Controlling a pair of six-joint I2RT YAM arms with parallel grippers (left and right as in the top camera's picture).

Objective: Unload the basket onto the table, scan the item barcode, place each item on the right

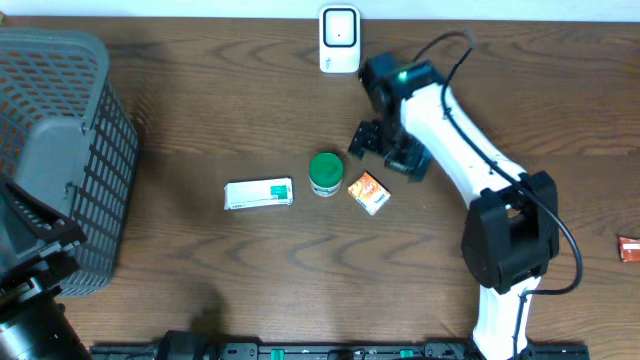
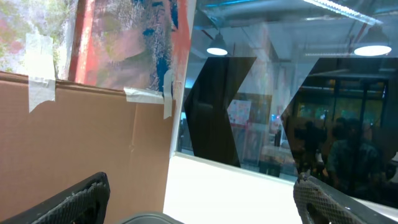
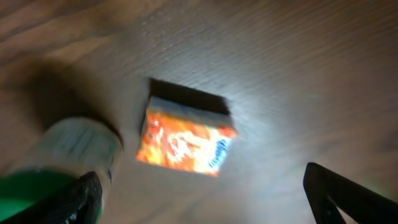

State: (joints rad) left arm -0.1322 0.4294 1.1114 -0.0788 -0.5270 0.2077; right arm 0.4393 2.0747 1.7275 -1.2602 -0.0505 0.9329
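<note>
From where I stand this looks like the pick-up step, before any scanning. The right gripper (image 1: 385,150) hovers a little above and to the right of the orange packet (image 1: 368,192), its jaws spread wide with nothing between them. The packet lies flat on the worktop (image 1: 200,280) near the middle of the overhead frame, just right of the green-lidded jar (image 1: 325,174), with a white box (image 1: 258,194) further left in the same row. I take the packet for the item to scan, being nearest the jaws, though that is my guess. The next move would call for lowering the jaws around it, closing on its edges, and carrying it up to the white scanner (image 1: 339,38) at the top centre, barcode face turned towards its window. The left gripper (image 2: 202,193), at the lower left by the grey basket (image 1: 60,120), is also wide open and empty, its camera pointed off into the room. As for writing, the packet shows a blue strip of lettering along one edge but too blurred to read, and the green print on the box is too small.
</note>
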